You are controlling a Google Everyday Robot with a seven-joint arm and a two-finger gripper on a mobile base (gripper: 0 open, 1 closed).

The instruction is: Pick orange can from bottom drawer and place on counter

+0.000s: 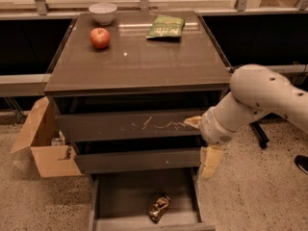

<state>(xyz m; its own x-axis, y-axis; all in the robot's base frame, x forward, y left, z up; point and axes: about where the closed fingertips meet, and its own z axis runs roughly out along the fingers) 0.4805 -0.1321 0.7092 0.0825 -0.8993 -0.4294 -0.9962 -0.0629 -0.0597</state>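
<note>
The orange can (158,207), shiny gold-orange and wrinkly, lies on its side on the floor of the open bottom drawer (120,196), towards the front right. The counter (144,61) is the glossy dark cabinet top above. My gripper (208,150) hangs at the right side of the cabinet, level with the middle drawer front and above the bottom drawer's right wall. It is up and to the right of the can and apart from it. It holds nothing.
On the counter stand a red apple (100,38), a white bowl (103,13) and a flat green snack bag (166,26). The top drawer front (130,125) has pale scratches. An open cardboard box (45,146) sits left of the cabinet. A chair base (260,134) stands at the right.
</note>
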